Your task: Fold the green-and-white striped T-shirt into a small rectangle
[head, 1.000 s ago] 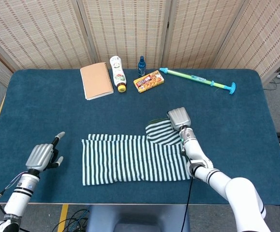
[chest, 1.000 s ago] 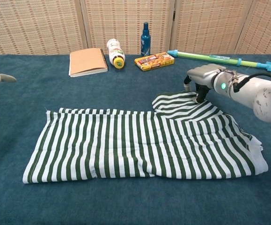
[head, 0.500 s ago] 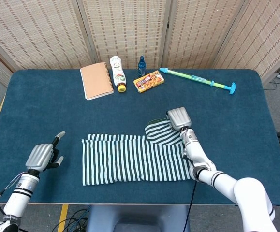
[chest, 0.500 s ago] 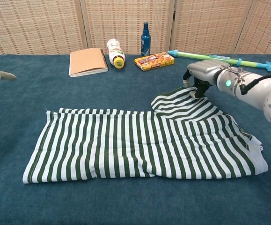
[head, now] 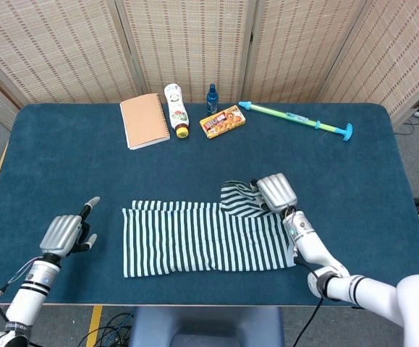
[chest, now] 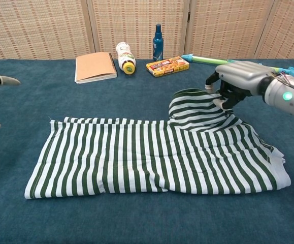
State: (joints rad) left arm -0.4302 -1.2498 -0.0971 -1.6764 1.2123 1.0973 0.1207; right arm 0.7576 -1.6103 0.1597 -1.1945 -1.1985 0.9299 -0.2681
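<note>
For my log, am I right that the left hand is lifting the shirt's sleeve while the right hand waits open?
No, swap the hands: the chest view shows the right hand lifting the striped T-shirt sleeve, while the left hand waits open.

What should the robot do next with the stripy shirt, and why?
Probably carry the sleeve in over the shirt's middle and lay it flat. The right hand grips the sleeve of the shirt and has it lifted off the table, while the rest lies folded in half lengthwise. The left hand waits apart, holding nothing.
</note>
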